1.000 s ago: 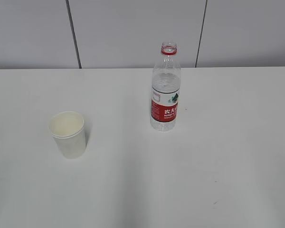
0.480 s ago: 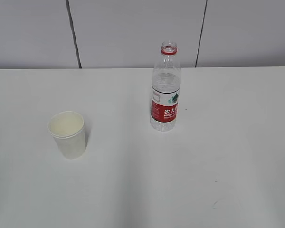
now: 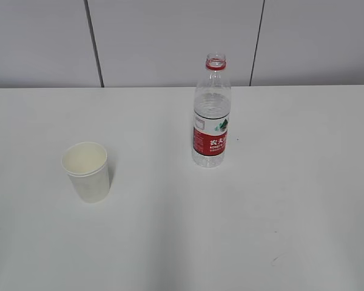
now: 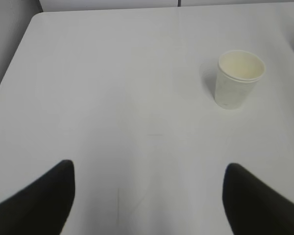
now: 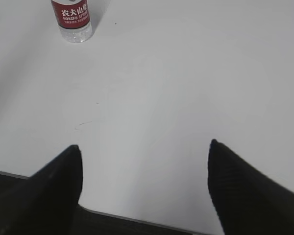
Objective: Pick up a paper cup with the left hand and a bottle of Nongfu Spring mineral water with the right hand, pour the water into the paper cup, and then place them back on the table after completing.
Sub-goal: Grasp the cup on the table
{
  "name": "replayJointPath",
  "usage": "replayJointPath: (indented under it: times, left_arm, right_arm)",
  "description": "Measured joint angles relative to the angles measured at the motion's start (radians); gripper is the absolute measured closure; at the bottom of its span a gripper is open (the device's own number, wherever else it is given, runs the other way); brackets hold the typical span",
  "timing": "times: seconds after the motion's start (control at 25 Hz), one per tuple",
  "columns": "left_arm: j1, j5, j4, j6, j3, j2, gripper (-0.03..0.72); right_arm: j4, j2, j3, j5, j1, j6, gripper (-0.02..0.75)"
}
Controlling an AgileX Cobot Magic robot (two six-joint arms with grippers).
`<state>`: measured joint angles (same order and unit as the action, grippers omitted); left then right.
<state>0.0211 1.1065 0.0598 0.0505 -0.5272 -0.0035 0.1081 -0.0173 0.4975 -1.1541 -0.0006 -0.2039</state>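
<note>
A white paper cup (image 3: pixel 87 171) stands upright on the white table (image 3: pixel 182 230), left of centre; the left wrist view has the paper cup (image 4: pixel 238 79) at upper right. The uncapped Nongfu Spring bottle (image 3: pixel 211 113), red-labelled and part full of clear water, stands further back near the middle; only the base of the bottle (image 5: pixel 73 19) shows in the right wrist view, at top left. My left gripper (image 4: pixel 149 169) is open over bare table, well short of the cup. Over the table's near edge, my right gripper (image 5: pixel 144 149) is open and empty, far from the bottle. Neither arm shows in the exterior view.
A grey panelled wall (image 3: pixel 170 42) rises behind the table. The table's front edge (image 5: pixel 137 218) runs just under my right gripper, with dark space below it. The table's left edge and rounded corner (image 4: pixel 32 22) lie far to my left gripper's side.
</note>
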Motion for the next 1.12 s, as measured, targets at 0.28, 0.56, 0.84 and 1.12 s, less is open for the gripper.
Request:
replayJointPath:
  times: [0.28, 0.56, 0.84, 1.12]
  left_arm:
    - [0.000, 0.000, 0.010, 0.000, 0.000, 0.000, 0.125]
    - [0.000, 0.000, 0.010, 0.000, 0.000, 0.000, 0.125]
    - [0.000, 0.000, 0.010, 0.000, 0.000, 0.000, 0.125]
    - [0.000, -0.002, 0.010, 0.000, 0.000, 0.000, 0.125]
  right_arm:
    - [0.000, 0.000, 0.000, 0.000, 0.000, 0.000, 0.150]
    - [0.000, 0.000, 0.000, 0.000, 0.000, 0.000, 0.150]
    - [0.000, 0.000, 0.000, 0.000, 0.000, 0.000, 0.150]
    - [0.000, 0.000, 0.000, 0.000, 0.000, 0.000, 0.150]
